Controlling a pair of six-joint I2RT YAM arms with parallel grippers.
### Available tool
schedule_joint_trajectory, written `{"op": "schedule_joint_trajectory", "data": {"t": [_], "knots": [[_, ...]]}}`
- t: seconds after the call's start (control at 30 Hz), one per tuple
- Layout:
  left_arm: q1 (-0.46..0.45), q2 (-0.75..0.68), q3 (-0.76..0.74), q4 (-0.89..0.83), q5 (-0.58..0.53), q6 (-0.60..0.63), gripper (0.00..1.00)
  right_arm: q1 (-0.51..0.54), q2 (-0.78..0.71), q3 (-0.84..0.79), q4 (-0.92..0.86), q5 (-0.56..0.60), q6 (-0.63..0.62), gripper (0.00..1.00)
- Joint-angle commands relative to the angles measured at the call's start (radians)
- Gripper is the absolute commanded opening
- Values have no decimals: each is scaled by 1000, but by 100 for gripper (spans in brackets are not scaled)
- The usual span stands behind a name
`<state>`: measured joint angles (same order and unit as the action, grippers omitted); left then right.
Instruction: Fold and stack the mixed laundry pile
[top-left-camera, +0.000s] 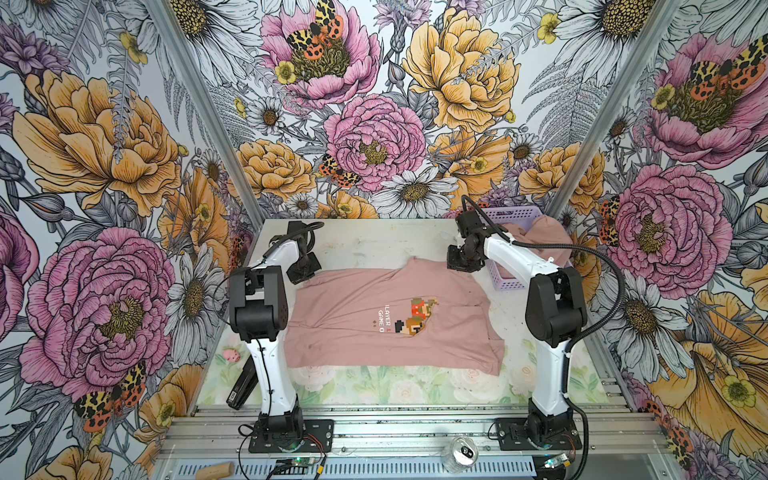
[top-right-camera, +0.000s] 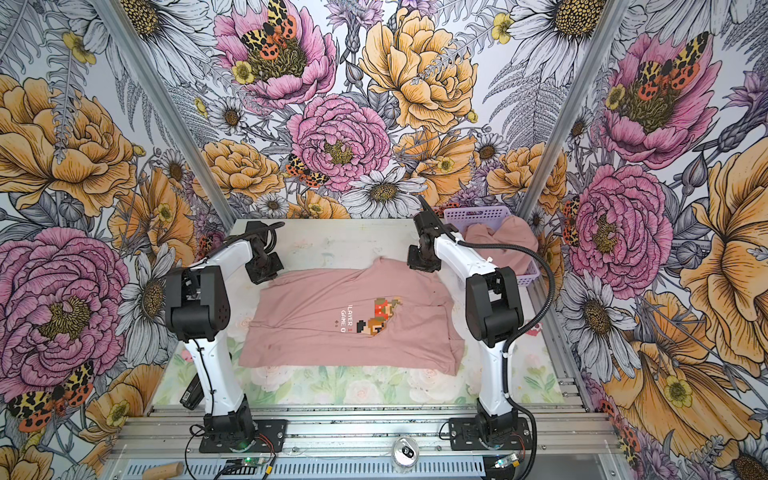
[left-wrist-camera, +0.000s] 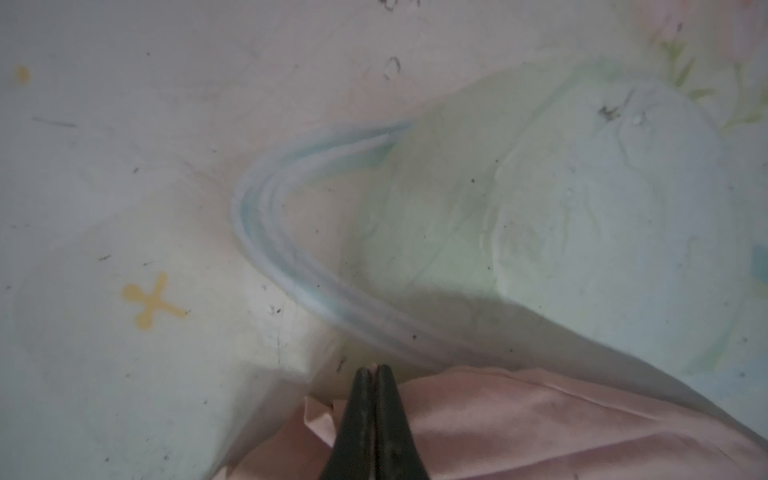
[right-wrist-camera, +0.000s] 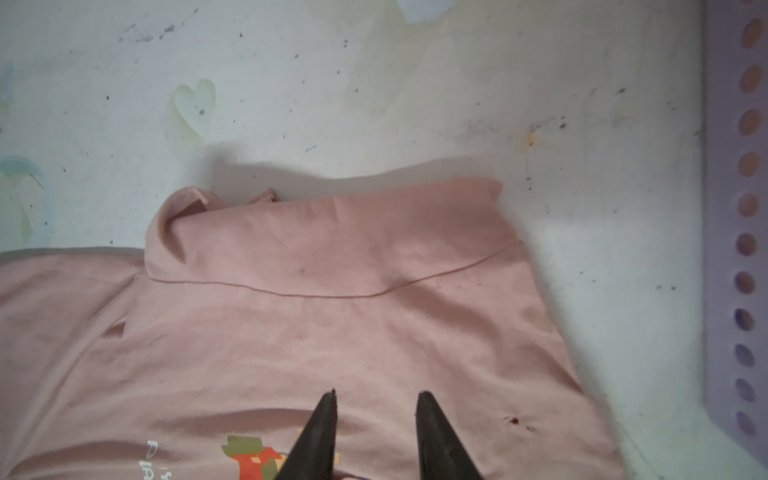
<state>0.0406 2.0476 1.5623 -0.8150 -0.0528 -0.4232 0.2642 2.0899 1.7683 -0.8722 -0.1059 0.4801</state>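
The left hand (left-wrist-camera: 372, 370) has its two black tapered fingers pressed together, tips meeting at the edge of the soft dusty-pink cotton T-shirt (top-left-camera: 374, 316); whether a fold of cloth is pinched between them cannot be told from the wrist view. In both top views this hand sits at the shirt's far left corner. The right hand (right-wrist-camera: 376, 397) hovers with a narrow gap between its fingers, holding nothing, above the shirt near a seam line and the far edge, where the cloth curls up in a small lip.

The T-shirt lies spread fairly flat in the middle of the pale, scuffed table (top-left-camera: 374, 245), its pixel-art figure (top-left-camera: 417, 318) and white lettering face up, with a folded-over flap at the near right corner. A lavender perforated plastic basket (top-left-camera: 505, 216) stands at the table's far right, with another dusty-pink garment (top-left-camera: 540, 237) heaped in it and draping over its rim.
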Motion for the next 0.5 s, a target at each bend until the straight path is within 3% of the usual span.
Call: {"op": "schedule_joint_trajectory", "data": {"t": [0.0, 0.27, 0.47], "knots": [[-23, -87, -57, -1, 22, -22, 0, -35, 63, 80, 9, 39, 2, 37], [-39, -217, -179, -1, 33, -34, 0, -61, 233, 259, 1, 98, -23, 49], [-45, -262, -196, -1, 38, -35, 0, -60, 330, 354, -23, 81, -34, 51]]}}
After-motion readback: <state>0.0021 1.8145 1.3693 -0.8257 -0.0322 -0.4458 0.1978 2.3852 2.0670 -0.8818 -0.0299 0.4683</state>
